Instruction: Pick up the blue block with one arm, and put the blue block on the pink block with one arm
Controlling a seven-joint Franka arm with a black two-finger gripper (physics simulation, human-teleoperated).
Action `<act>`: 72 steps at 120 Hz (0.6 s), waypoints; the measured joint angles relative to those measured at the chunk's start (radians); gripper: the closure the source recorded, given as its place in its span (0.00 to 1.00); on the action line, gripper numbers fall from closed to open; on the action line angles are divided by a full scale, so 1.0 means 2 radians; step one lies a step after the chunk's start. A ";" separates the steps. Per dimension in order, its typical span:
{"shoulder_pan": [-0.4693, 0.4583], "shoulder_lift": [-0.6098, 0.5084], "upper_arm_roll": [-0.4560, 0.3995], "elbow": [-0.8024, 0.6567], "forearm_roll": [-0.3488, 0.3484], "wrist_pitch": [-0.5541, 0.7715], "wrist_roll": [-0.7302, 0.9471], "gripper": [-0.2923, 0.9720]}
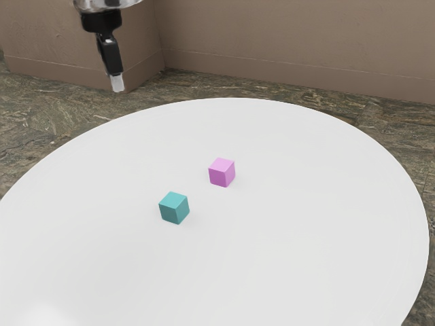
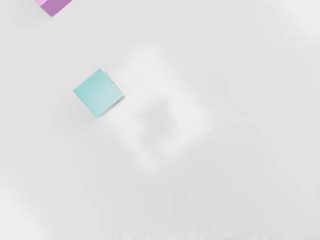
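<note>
Black tool high at the exterior view's upper left, tip downward, slightly aslant toward that view's right.

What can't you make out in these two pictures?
Exterior view: arm above the gripper, cut off by the top edge.
Exterior view: white table, its near rim cut off by the bottom edge.
Wrist view: most of the pink block, cut off by the picture's edge.
Both views: blue block, its underside resting on the table.

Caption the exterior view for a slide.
Gripper hangs high at upper left; blue block and pink block sit apart on the round white table.
</note>
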 joint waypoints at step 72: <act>0.012 -0.209 0.001 -0.460 0.018 0.221 0.135 0.23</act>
